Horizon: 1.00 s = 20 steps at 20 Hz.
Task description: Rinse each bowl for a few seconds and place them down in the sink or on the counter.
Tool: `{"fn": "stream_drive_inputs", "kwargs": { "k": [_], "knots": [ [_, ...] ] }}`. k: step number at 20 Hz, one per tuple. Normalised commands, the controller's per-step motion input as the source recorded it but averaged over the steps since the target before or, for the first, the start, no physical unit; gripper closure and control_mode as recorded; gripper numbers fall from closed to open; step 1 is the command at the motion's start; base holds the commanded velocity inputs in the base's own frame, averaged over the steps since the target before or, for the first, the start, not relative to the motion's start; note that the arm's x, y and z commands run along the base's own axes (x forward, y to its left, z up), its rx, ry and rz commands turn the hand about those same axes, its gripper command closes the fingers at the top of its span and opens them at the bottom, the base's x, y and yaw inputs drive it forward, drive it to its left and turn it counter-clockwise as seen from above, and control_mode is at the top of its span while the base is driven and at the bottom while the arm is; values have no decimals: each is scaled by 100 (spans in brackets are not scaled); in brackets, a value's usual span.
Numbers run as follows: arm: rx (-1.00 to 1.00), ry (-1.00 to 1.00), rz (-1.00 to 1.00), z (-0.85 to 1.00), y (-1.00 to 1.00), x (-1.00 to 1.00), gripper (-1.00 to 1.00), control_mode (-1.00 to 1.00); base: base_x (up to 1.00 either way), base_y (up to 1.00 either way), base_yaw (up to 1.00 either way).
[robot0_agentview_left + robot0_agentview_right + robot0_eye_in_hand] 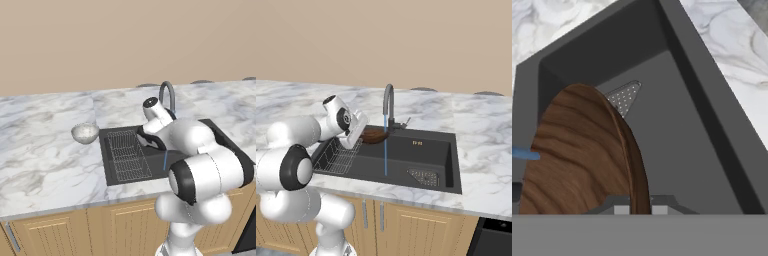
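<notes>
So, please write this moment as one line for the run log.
pincer: shut on brown bowl | bowl: held over sink, at water stream | speckled bowl: on counter beside the sink

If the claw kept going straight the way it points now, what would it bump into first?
Probably the sink: past the brown bowl it grips, the claw faces the black basin's far wall and floor, near a perforated grey corner strainer. Depth is uncertain.

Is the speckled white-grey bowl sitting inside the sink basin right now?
No. In the left base view the speckled bowl rests on the marble counter, just outside the left rim of the sink.
</notes>
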Motion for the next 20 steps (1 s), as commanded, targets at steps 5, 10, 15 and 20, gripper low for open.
{"fn": "stream_drive_inputs", "kwargs": {
  "k": [5, 10, 15, 20],
  "knots": [
    [0, 0, 0, -5, -20, 17, 100, -100, 0, 0, 0],
    [0, -4, 1, -3, -2, 3, 100, -100, 0, 0, 0],
    [-1, -10, 1, 2, 24, -14, 100, -100, 0, 0, 0],
    [-1, -10, 2, 4, 27, -12, 100, -100, 0, 0, 0]
  ]
}}
